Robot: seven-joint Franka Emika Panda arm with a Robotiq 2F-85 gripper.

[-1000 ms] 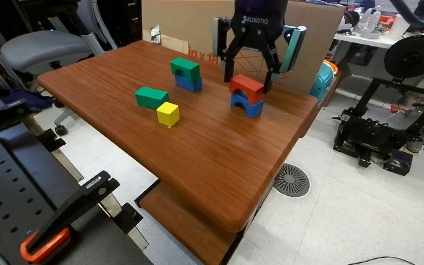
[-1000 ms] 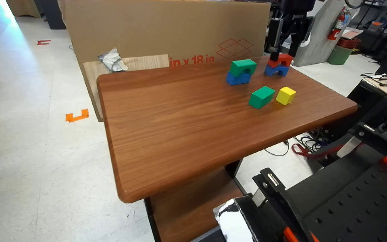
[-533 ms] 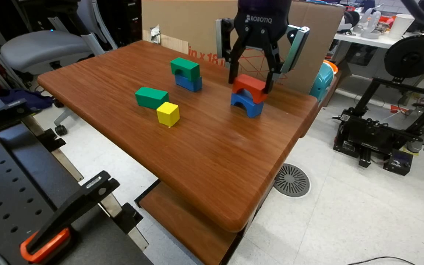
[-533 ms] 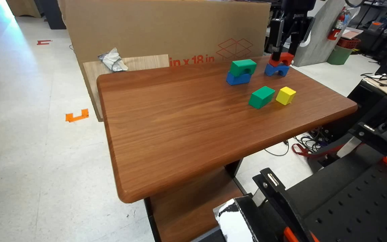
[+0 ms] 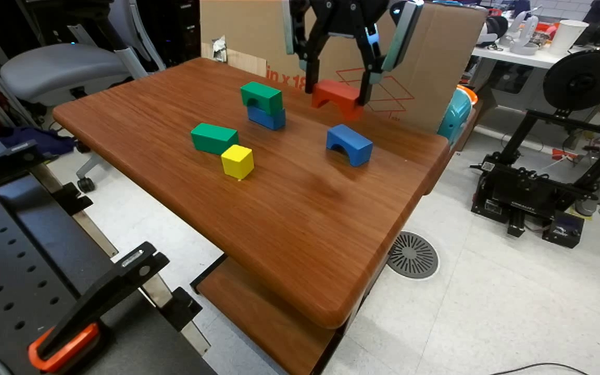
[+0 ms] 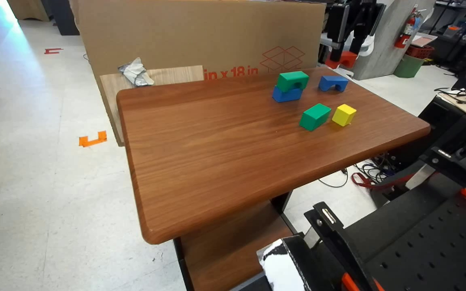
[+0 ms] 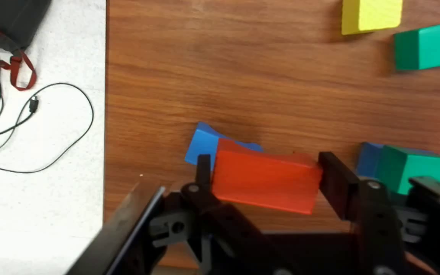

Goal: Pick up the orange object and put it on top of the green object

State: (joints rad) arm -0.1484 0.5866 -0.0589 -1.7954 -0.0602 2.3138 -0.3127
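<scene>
The red-orange arch block, opening downward, is held aloft in the tool, higher than and well apart from the plain, oblong green block, which lies flat on the surface.

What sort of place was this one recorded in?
Most likely a robotics lab or workshop. What looks like a black 3D printer stands near a round floor grate, and there is a red fire extinguisher in the background.
</scene>
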